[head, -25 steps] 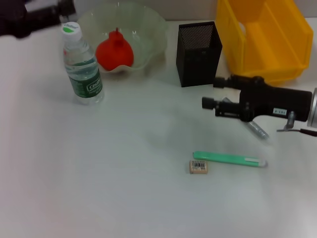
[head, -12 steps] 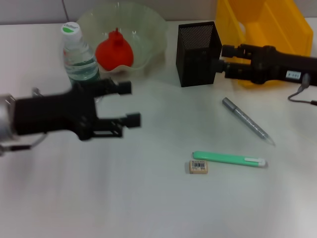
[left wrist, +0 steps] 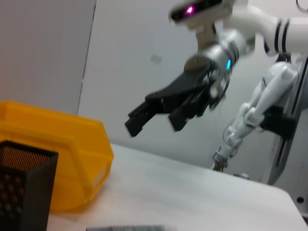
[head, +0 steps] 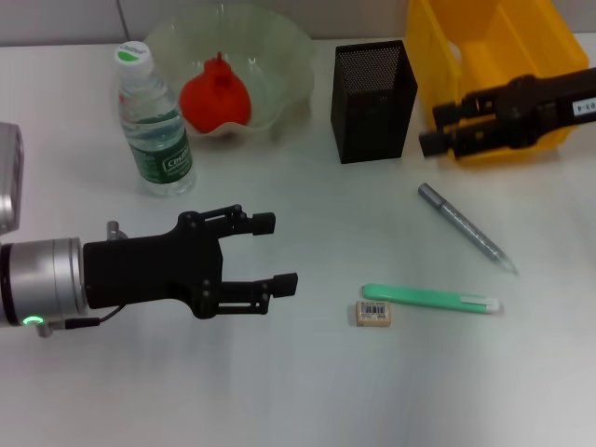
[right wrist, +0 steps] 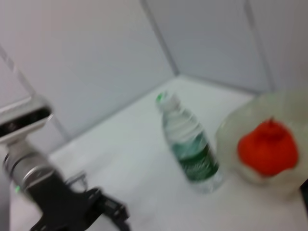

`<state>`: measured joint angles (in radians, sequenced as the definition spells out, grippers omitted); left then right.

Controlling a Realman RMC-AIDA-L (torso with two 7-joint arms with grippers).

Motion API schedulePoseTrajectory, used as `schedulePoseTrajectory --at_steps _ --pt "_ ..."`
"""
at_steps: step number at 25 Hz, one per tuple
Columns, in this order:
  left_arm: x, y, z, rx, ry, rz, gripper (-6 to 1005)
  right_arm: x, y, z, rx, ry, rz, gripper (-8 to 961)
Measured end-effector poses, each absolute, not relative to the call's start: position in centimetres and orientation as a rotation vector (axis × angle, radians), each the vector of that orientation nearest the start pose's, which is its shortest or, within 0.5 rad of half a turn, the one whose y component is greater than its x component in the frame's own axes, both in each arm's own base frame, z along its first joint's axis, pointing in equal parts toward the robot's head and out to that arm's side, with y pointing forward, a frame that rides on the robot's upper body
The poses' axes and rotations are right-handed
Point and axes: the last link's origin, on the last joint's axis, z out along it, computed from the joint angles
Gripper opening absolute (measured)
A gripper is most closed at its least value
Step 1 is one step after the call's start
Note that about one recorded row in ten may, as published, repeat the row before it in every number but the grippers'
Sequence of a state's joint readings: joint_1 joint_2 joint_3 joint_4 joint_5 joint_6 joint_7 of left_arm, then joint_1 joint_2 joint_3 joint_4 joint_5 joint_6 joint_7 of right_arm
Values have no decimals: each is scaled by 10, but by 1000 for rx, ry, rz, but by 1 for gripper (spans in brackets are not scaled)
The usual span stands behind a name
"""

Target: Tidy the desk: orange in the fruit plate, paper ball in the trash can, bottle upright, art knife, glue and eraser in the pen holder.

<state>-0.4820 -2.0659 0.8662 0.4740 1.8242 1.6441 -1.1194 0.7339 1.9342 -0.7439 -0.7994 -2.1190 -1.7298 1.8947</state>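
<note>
The orange (head: 216, 98) lies in the fruit plate (head: 289, 56) at the back. The bottle (head: 154, 126) stands upright left of the plate. The black mesh pen holder (head: 372, 88) stands beside the yellow trash can (head: 494, 56). The eraser (head: 374, 314) lies next to the green art knife (head: 430, 298). The silver glue stick (head: 466, 227) lies farther back. My left gripper (head: 277, 251) is open and empty, left of the eraser. My right gripper (head: 436, 128) is open and empty in front of the trash can. The paper ball is out of view.
The right wrist view shows the bottle (right wrist: 190, 149), the orange (right wrist: 267, 149) in the plate (right wrist: 231, 130) and my left gripper (right wrist: 110, 211). The left wrist view shows my right gripper (left wrist: 153, 124) above the trash can (left wrist: 57, 154) and pen holder (left wrist: 21, 183).
My left arm has swept in from the far left corner to the middle, towards the eraser. My right gripper has moved from over the glue stick to the trash can's front.
</note>
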Motion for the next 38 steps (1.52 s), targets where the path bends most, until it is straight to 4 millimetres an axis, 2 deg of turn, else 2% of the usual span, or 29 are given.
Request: schedulePoseTrajectory --at_steps 1,3,4,5,6,7,9,10,14,18,24,29,33,38 --pt "-261 287 -34 -2848 -434 -885 838 196 377 64 -2958 837 381 726" --pt "-263 286 -35 -2844 -429 -880 838 192 376 62 -2989 826 334 725" --pt "-264 285 -35 -2843 -413 -879 838 187 374 53 -3051 803 224 724" --pt "-264 285 -35 -2843 -413 -879 838 187 374 53 -3051 803 224 723" --pt "-264 285 -35 -2843 -410 -880 838 182 373 42 -3101 762 118 723" --pt "-264 285 -34 -2838 -404 -884 837 182 373 42 -3101 762 118 722" --pt "-261 289 -32 -2832 -386 -891 837 173 371 25 -3148 692 -4 721" --pt "-261 289 -32 -2832 -386 -891 837 173 371 25 -3148 692 -4 720" --pt "-259 293 -31 -2839 -357 -879 837 164 382 3 -3085 666 -196 718" --pt "-259 294 -30 -2835 -345 -876 838 156 383 -7 -3089 628 -261 715" --pt "-261 292 -32 -2837 -356 -863 837 146 374 -28 -3170 399 -436 712" --pt "-267 291 -30 -2828 -374 -842 837 147 370 -37 -3188 292 -490 709" --pt "-268 291 -30 -2823 -380 -835 837 150 370 -37 -3181 277 -522 706" --pt "-269 292 -32 -2814 -396 -822 837 157 371 -33 -3139 228 -675 703"
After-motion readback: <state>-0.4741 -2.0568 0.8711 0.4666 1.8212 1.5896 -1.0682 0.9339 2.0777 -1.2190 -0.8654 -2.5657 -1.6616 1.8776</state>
